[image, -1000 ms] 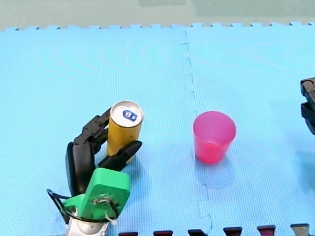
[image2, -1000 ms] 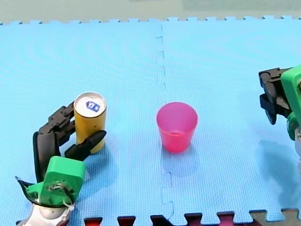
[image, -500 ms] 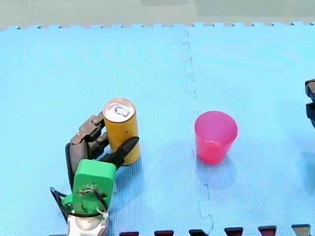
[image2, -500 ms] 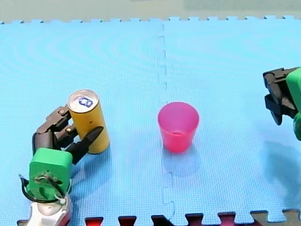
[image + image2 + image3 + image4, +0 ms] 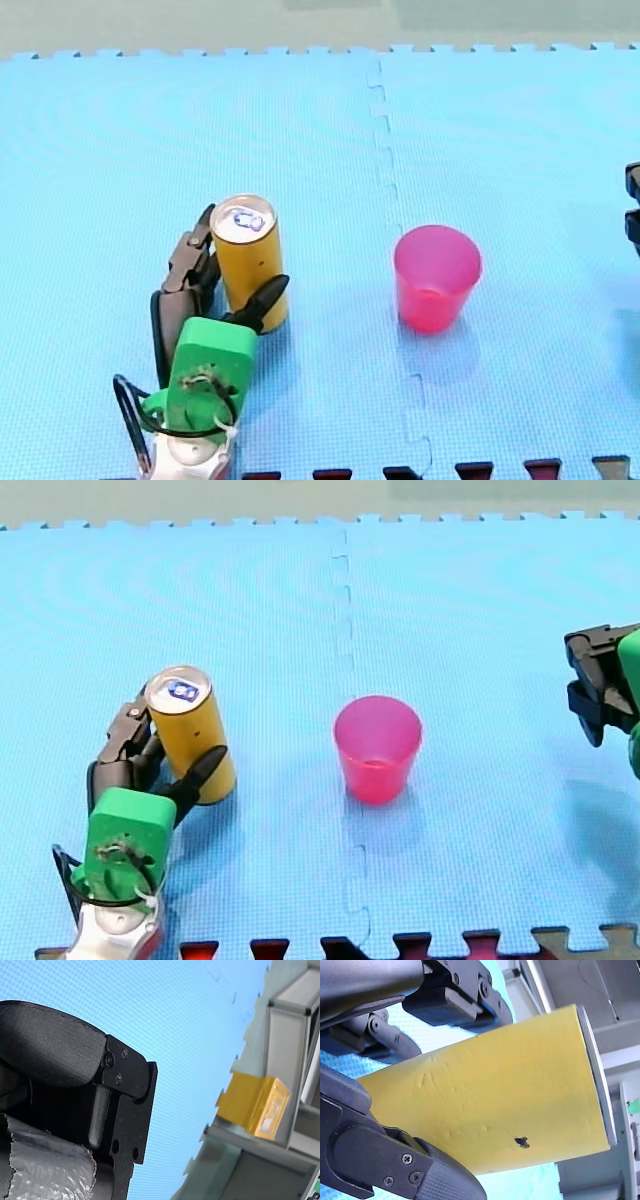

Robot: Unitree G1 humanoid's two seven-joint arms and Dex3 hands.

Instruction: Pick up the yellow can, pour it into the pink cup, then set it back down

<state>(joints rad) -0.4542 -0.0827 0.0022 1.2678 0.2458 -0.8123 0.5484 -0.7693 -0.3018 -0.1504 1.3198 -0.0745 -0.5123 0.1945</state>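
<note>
Blue foam matting (image 5: 500,120) carries, leftmost, the left hand (image 5: 200,310) gripping a leaning yellow metal can (image 5: 250,265) that a loose grip could drop, then a pink plastic cup (image 5: 435,285), then the right hand (image 5: 600,680), its state unclear.

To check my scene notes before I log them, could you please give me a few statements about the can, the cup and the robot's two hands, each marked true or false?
1. The left hand grips the yellow can. True.
2. The pink cup lies on its side. False: it stands upright on the blue mat, mouth up.
3. The can is tipped over the cup's mouth. False: the can is close to upright and well apart from the cup, on the robot's left side of it.
4. The right hand holds nothing and is near the mat's right edge, away from both the can and the cup. True.
</note>
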